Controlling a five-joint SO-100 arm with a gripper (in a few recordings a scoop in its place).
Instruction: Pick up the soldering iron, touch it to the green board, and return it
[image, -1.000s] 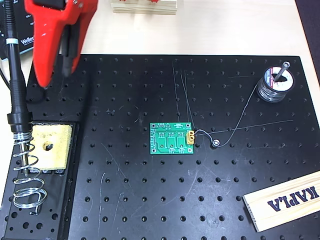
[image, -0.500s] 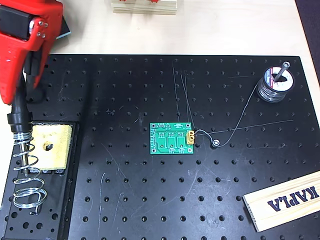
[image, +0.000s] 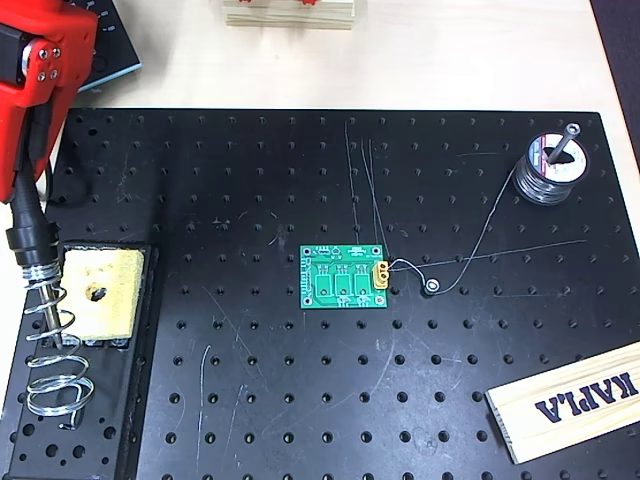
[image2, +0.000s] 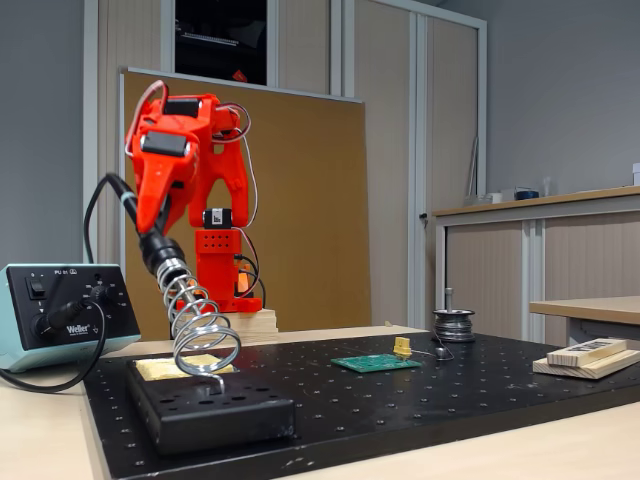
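Red gripper (image: 25, 195) (image2: 150, 215) at the left edge of the overhead view, tilted down over the black handle of the soldering iron (image: 30, 235) (image2: 158, 248). Fingers wrapped about the handle just above the flared collar, it seems, though cannot tell whether actually clamped or merely around it. Iron itself slanted, tip down inside the wire-coil stand (image: 52, 345) (image2: 200, 325), cable looping off behind toward the blue-grey soldering station (image2: 62, 315). Yellow sponge (image: 100, 292) (image2: 175, 368) in the black tray just beside the coil.

Beneath all this, a black perforated plate (image: 300, 400) (image2: 400, 400) lying on a pale worktop (image: 450, 60). Thin scratches and stray wires across the plate. Green board (image: 345, 278) (image2: 376, 362) flat near the plate's middle, yellow connector on its right edge in the overhead view, well apart from the gripper. Solder spool (image: 552, 170) (image2: 453, 325) toward the far right corner, a wooden block (image: 565, 400) (image2: 585, 356) marked KAPLA at the lower right.

Around it, an office: brown panel behind the arm, grey cabinets, a counter at right.
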